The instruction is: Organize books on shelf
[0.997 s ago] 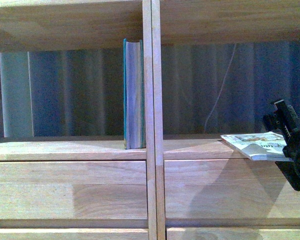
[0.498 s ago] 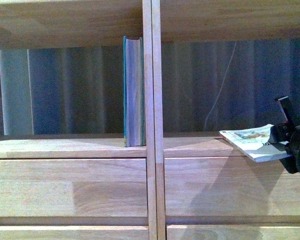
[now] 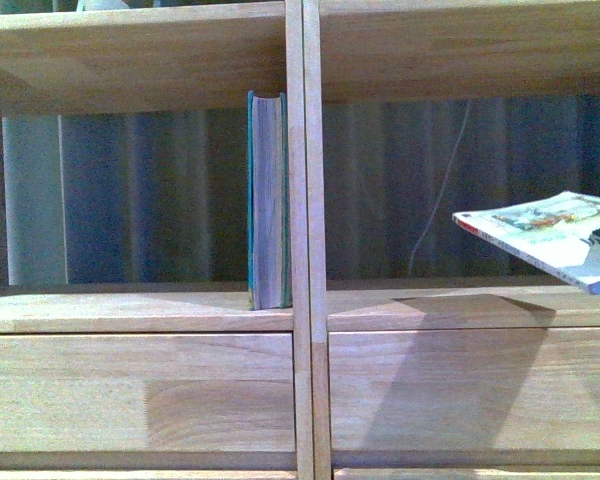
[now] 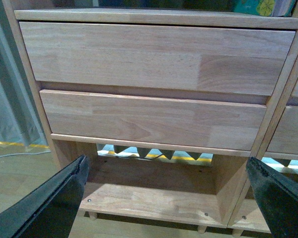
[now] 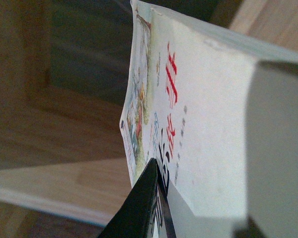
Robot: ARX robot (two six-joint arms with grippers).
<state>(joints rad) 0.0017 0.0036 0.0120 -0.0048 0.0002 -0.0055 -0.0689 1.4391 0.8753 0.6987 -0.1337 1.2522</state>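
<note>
Standing upright against the divider (image 3: pixel 305 150), the teal book (image 3: pixel 267 200) sat on the light-wood shelf (image 3: pixel 130 305) — grey curtain (image 3: pixel 130 190) behind. Right gripper (image 5: pixel 198 198) clamped the paperback (image 3: pixel 540 235) clear of the shelf; left gripper (image 4: pixel 167 166) gaped before drawers (image 4: pixel 154 59).

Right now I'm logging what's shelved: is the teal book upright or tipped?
Upright. The teal book stands on its bottom edge in the left compartment, right beside the centre divider of the shelf, with its page edges facing the front camera.
</note>
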